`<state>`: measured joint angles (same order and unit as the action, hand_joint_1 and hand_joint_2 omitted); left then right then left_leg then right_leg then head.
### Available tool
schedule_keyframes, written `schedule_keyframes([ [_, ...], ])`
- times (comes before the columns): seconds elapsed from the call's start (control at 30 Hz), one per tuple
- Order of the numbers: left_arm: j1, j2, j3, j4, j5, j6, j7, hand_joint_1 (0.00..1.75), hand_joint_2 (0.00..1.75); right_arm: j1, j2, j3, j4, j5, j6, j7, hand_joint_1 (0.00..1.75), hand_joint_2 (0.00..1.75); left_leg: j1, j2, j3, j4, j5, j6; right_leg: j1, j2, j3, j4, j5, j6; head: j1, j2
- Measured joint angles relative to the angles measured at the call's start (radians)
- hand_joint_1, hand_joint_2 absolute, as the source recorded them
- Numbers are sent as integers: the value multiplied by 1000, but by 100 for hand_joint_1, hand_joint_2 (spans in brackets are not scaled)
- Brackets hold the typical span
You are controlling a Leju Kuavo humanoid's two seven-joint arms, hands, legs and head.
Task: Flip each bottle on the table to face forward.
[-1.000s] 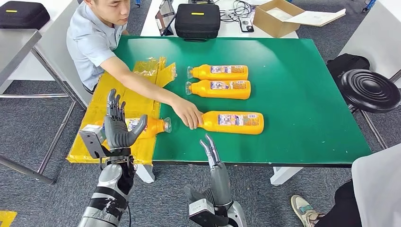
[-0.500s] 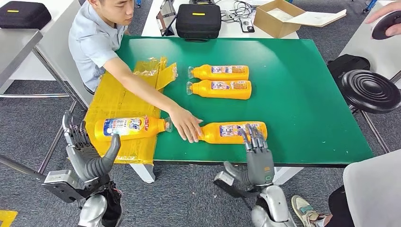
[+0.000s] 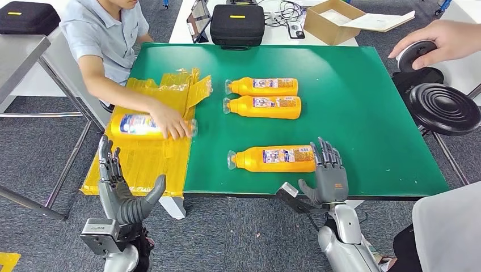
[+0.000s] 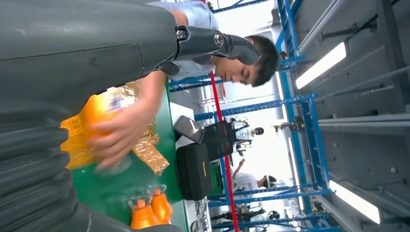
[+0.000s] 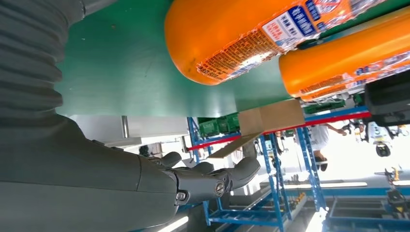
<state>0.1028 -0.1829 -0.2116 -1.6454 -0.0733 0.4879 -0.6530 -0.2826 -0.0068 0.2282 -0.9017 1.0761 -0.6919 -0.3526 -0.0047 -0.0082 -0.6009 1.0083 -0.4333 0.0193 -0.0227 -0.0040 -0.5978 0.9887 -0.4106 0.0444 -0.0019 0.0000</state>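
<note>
Three orange bottles lie on their sides on the green table [image 3: 363, 102]: two side by side at the back [image 3: 262, 86] [image 3: 264, 107], and a near bottle [image 3: 273, 159] by the front edge. A fourth bottle [image 3: 135, 125] lies on the yellow sheet [image 3: 142, 164] under a person's hand [image 3: 172, 126]. My right hand [image 3: 328, 173] is open with its fingers up, just beside the near bottle's base [image 5: 227, 43]; I cannot tell whether it touches. My left hand [image 3: 122, 190] is open and holds nothing, off the table's front left corner.
A person in a light blue shirt [image 3: 105, 34] sits at the table's left side. Another person's hand [image 3: 439, 42] holds a dark object at the far right. A black stool [image 3: 445, 107] stands to the right, with a black case [image 3: 237, 24] and a cardboard box [image 3: 334, 20] behind.
The person's hand let go of the near bottle and now covers the bottle on the yellow sheet, which sits farther back. My right hand moved right to the near bottle's base. My left hand shifted.
</note>
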Motion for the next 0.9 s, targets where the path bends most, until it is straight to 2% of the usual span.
schedule_keyframes([
  [0.43, -23, 7, -82, 58, -21, -17, 3, 0, 175, -134, 9, 1, 226, -39, 36, 12, 0, 175, 0, 0, 0, 0, 0, 0, 0, 0, 0, 0, 0, 0, 0, 0],
  [0.7, -66, 6, -119, 103, -11, -38, 12, 0, 175, -234, 27, 3, 363, -50, 169, 74, 0, 175, 0, 0, 0, 0, 0, 0, 0, 0, 0, 0, 0, 0, 0, 0],
  [0.9, -100, 5, -146, 137, -1, -46, 16, 0, 175, -292, 44, 13, 436, -35, 197, 90, 0, 175, 0, 0, 0, 0, 0, 0, 0, 0, 0, 0, 0, 0, 0, 0],
])
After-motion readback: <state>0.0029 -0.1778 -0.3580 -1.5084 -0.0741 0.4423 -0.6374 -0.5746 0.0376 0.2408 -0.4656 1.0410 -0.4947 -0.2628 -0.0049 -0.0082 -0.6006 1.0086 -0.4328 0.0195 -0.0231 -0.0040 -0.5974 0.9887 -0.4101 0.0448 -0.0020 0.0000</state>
